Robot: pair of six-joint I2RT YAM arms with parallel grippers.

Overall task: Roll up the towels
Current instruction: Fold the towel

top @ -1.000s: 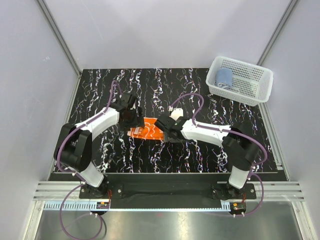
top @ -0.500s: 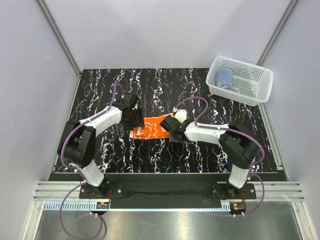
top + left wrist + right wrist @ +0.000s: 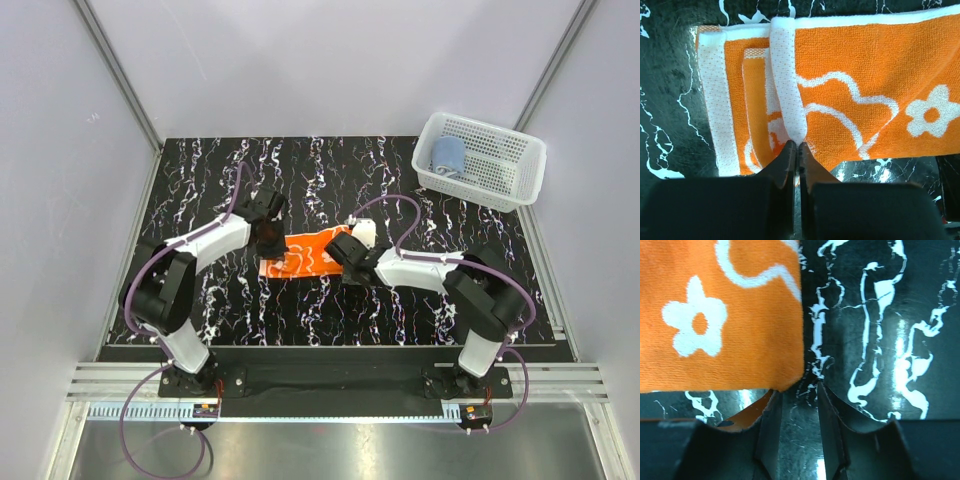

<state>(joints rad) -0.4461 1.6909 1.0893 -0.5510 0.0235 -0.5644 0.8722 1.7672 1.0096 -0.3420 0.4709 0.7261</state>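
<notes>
Left gripper (image 3: pixel 796 150) is pinched shut on the near tip of the hem (image 3: pixel 785 75) folded over the orange towel (image 3: pixel 865 75), whose opposite corner lies just ahead of the parted right gripper (image 3: pixel 799 410)

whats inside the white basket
A rolled light blue towel lies at the left end of the basket. Whatever might be under the towel is covered.

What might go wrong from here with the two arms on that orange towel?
The left gripper is shut on the orange towel by just the end of its raised white hem, so that pinch may slip once rolling starts. The right gripper stands open with the towel's corner barely at its gap and bare table between the jaws; it may close on nothing, leaving the roll skewed.
</notes>
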